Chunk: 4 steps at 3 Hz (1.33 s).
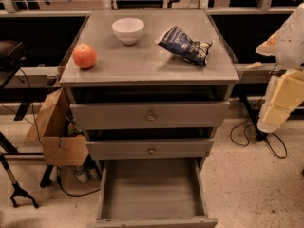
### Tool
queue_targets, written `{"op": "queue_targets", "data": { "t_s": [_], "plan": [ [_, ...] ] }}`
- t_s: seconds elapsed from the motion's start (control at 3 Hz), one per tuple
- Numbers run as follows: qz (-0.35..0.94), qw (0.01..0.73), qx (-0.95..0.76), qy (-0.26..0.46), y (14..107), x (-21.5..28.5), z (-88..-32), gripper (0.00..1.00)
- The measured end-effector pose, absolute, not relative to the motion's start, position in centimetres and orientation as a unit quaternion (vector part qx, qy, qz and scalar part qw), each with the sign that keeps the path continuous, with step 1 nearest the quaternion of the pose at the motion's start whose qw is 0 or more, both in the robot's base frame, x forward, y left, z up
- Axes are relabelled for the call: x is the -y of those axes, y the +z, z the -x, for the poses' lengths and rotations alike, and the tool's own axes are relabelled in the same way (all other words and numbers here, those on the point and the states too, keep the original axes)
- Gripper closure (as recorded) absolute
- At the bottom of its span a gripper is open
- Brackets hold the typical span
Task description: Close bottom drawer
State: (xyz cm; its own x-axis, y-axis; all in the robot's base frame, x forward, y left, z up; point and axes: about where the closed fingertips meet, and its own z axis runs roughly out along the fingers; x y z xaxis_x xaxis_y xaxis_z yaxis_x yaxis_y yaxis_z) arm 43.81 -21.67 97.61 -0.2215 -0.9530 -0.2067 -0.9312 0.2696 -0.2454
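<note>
the jaws stand fully open. gripper [284, 87] blurred at right edge, beside the cabinet [152, 65], well apart from the drawer [151, 191]. drawer pulled far out at the cabinet's foot, grey floor showing. up top: orange [84, 56], bowl [128, 30], bag [185, 45].

The single camera sits high in front of the cabinet [151, 115] and faces it squarely, tilted steeply down, so the tabletop [142, 65] fills the upper middle and the open bottom drawer [152, 189] runs off the lower edge. It stands near: the cabinet takes up most of the width, with only strips of floor [247, 184] on both sides. The claw [280, 99] hangs at the right edge, partly cut off, nearer the lens than the cabinet.
</note>
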Motion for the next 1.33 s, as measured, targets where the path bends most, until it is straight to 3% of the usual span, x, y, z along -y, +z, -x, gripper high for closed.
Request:
{"op": "queue_targets", "data": {
  "t_s": [0.67,1.33],
  "plan": [
    [0.605,0.157,-0.78,-0.035,96.0,20.9,-44.2,0.0],
    [0.581,0.14,-0.801,-0.014,82.0,14.8,-46.6,0.0]
  ]
}}
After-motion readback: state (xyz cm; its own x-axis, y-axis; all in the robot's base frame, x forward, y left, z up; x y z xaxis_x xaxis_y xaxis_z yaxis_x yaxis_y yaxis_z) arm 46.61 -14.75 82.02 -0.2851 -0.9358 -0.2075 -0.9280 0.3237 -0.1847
